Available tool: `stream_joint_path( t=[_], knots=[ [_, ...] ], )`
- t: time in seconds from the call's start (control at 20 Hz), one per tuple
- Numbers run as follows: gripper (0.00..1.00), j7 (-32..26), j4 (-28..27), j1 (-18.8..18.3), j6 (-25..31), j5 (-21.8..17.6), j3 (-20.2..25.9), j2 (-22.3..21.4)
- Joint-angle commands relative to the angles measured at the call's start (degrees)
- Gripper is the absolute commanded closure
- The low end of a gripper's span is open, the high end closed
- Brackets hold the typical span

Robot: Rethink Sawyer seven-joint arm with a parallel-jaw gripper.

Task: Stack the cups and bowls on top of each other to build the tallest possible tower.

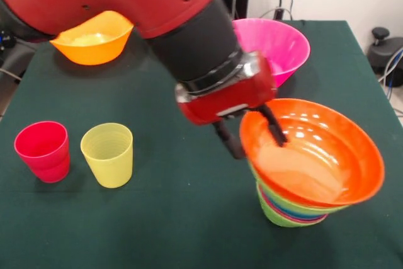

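The tower (291, 211) stands at the front right, nested bowls showing as green, blue and red bands. A large orange bowl (321, 155) sits on top of it, tilted toward the camera. My gripper (254, 141) straddles this bowl's left rim, one finger (230, 143) outside and one finger (275, 129) inside, with a wide gap between them, so it is open. A pink bowl (280, 42) and an orange bowl (94, 39) lie at the far side. The red cup (43, 150) and the yellow cup (108, 154) stand upright at the front left.
The dark green table (182, 206) runs to its right edge close beside the tower. The red and black arm (157, 11) crosses the picture's upper middle and hides part of the far table. Cables and a chair base show beyond the right edge.
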Motion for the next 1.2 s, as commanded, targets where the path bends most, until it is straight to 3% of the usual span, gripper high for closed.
stream_joint_path(
  t=[0.05, 0.35, 0.6, 0.95, 1.2],
  knots=[
    [0.0, -7.04, -2.8, 4.4, 6.15, 0.94, -0.49, 0.01],
    [0.0, -8.67, 5.17, 0.09, 2.74, 1.1, -0.58, -3.61],
    [0.0, -11.2, 4.75, -1.0, 1.33, -0.73, -1.17, -2.59],
    [0.0, -15.86, 1.7, -1.71, 0.12, -6.3, -3.56, -2.21],
    [0.0, -16.07, 0.19, -2.03, 2.1, -6.62, -2.63, -1.48]
  ],
)
